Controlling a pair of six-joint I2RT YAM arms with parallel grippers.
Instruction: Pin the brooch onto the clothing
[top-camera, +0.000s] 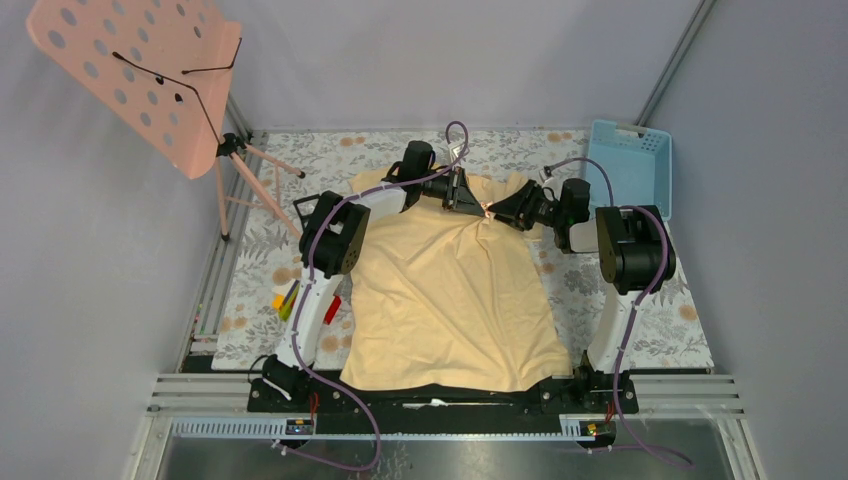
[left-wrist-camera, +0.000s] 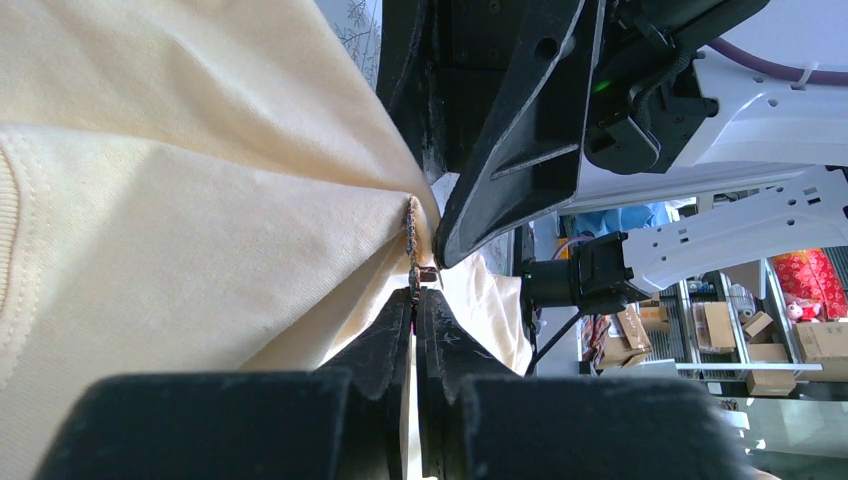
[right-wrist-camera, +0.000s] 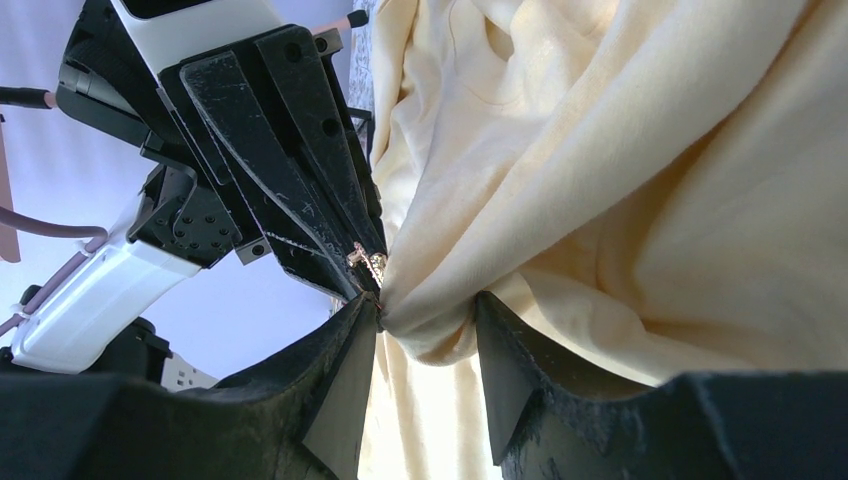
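The pale yellow T-shirt (top-camera: 450, 300) lies spread on the table, with its chest drawn up into a peak near the neck. Both grippers meet at that peak. My left gripper (top-camera: 477, 204) comes in from the left and is shut on the tiny rose-gold brooch (left-wrist-camera: 412, 235), whose edge rests against the cloth (left-wrist-camera: 150, 200). My right gripper (top-camera: 499, 213) comes in from the right. In the right wrist view its jaws (right-wrist-camera: 428, 305) stand part open around a thick fold of the shirt (right-wrist-camera: 650, 150), right beside the brooch (right-wrist-camera: 372, 262). The pin itself is hidden.
A pink perforated music stand (top-camera: 140, 70) rises at the back left. A light blue basket (top-camera: 630, 160) sits at the back right. A red toy with coloured sticks (top-camera: 287, 298) lies by the left arm. A floral cloth (top-camera: 640, 300) covers the table.
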